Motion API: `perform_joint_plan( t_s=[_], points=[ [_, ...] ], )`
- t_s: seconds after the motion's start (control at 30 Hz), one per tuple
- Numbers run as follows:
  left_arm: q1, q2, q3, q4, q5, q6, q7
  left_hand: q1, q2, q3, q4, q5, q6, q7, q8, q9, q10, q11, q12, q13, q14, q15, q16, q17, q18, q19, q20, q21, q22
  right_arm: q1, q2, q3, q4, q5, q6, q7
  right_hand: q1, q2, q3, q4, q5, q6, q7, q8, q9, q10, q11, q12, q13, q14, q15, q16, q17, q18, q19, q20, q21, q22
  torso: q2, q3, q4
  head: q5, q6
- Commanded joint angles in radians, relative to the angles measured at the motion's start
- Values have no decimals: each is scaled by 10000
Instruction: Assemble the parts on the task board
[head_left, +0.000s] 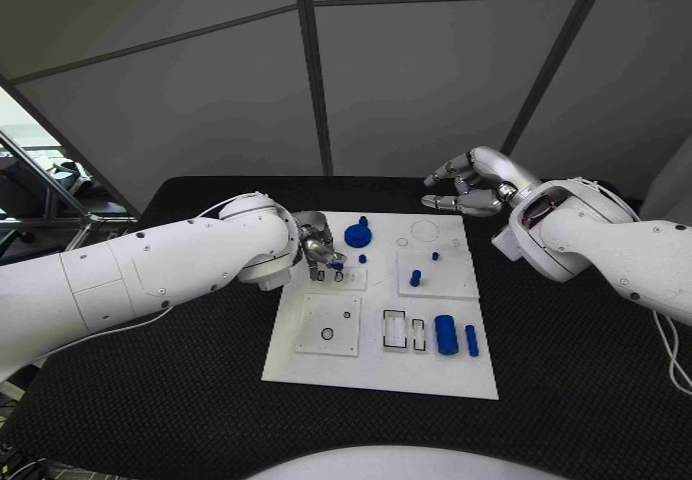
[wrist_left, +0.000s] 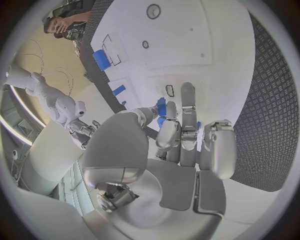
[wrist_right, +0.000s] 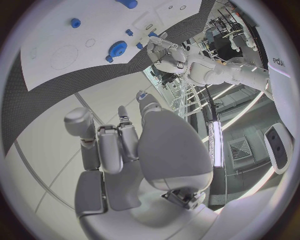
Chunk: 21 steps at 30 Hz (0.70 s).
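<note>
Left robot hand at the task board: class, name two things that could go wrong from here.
1. The left robot hand pinches a small blue part at its fingertips; a light hold like that may let it slip or tilt.
2. It works close to the blue gear and small pegs on the task board, so its fingers might knock them.

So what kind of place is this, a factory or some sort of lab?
Most likely a robotics lab or test cell, not a factory line. A white task board with small blue parts lies on a black table, grey partition panels close it in, and the left hand works at the board.
</note>
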Motion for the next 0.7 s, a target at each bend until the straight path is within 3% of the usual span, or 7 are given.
perform_joint_plan(
  t_s=[0.03,0.3,0.7],
  points=[
    [-17,40,-6,-16,-585,-172,-271,-96,12,1323,-1277,17,-38,-30,32,7,14,11,-36,15,25,42,-46,12,-44,158,4,-27,724,24,2,10,8,-50,49,45,21,44,-22,0,68,22,-41,33,-12,-56,-4,-66,507,570,-90,-50,614,70,-49,-12,-60,-14,3,1,-4,1,-19],
    [-43,80,-83,-93,-637,163,-351,-200,24,1323,-1303,4,-31,-39,48,27,225,6,252,357,32,41,-52,22,-59,192,5,14,798,24,4,10,20,-63,36,60,7,42,-31,13,79,21,-42,38,-13,-49,-4,-57,515,576,-90,-38,635,66,-35,-12,-52,3,2,7,-2,-1,-45],
    [-53,158,-205,-176,-644,345,-375,-225,30,1322,-1313,2,-32,-42,50,32,256,5,296,406,34,40,-54,25,-61,196,4,19,807,24,25,9,10,-72,49,65,6,42,-32,13,80,21,-42,38,-13,-46,-4,-53,518,578,-90,-33,645,64,-29,-12,-46,13,0,12,-3,-3,-75]
  ],
)
